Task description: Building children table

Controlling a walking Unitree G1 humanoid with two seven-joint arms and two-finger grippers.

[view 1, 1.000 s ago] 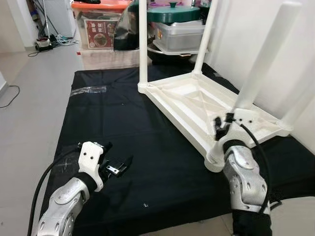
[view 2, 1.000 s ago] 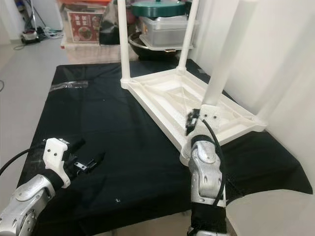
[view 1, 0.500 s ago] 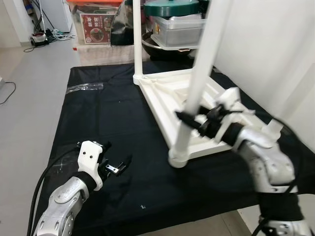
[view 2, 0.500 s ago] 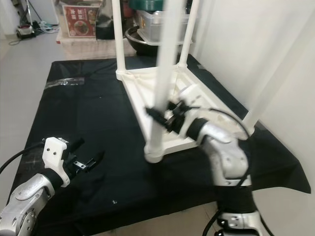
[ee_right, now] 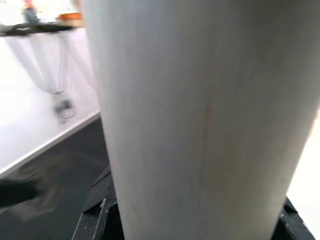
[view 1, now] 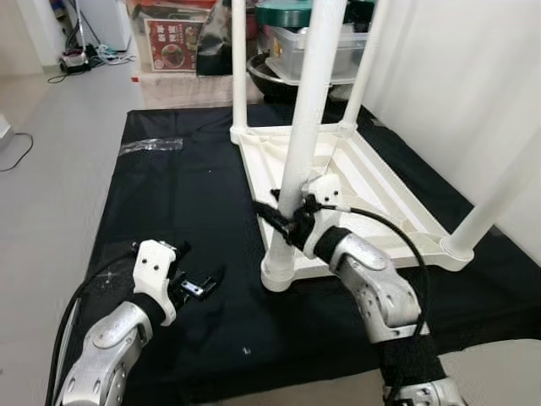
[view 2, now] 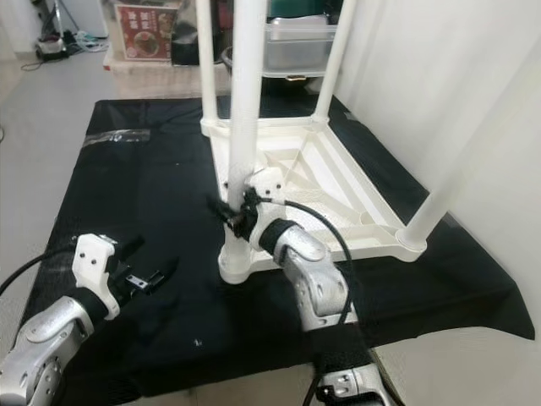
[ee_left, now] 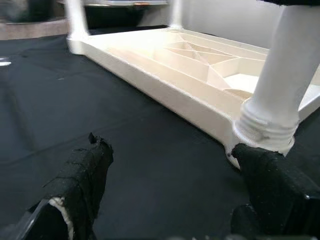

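A white plastic children's table (view 1: 372, 182) lies upside down on a black cloth (view 1: 186, 203), with its legs pointing up. My right gripper (view 1: 283, 220) is at the near leg (view 1: 308, 110), low down just above its socket, with its black fingers shut around it. In the right wrist view that leg (ee_right: 200, 110) stands close up between the fingers. My left gripper (view 1: 203, 283) hovers open just above the cloth, left of the table's near corner, holding nothing. Its fingertips (ee_left: 80, 185) are spread wide apart.
Storage boxes (view 1: 177, 51) and a green-lidded pot (view 1: 296, 13) stand behind the cloth. A white wall (view 1: 456, 76) runs close along the table's right side. A strip of clear plastic (view 1: 152, 145) lies on the cloth at the back left. Grey floor (view 1: 51, 144) lies to the left.
The table has shifted, so it now sits further left. My right gripper stays at the near leg, with its arm now reaching in from the right. The left gripper has not moved.
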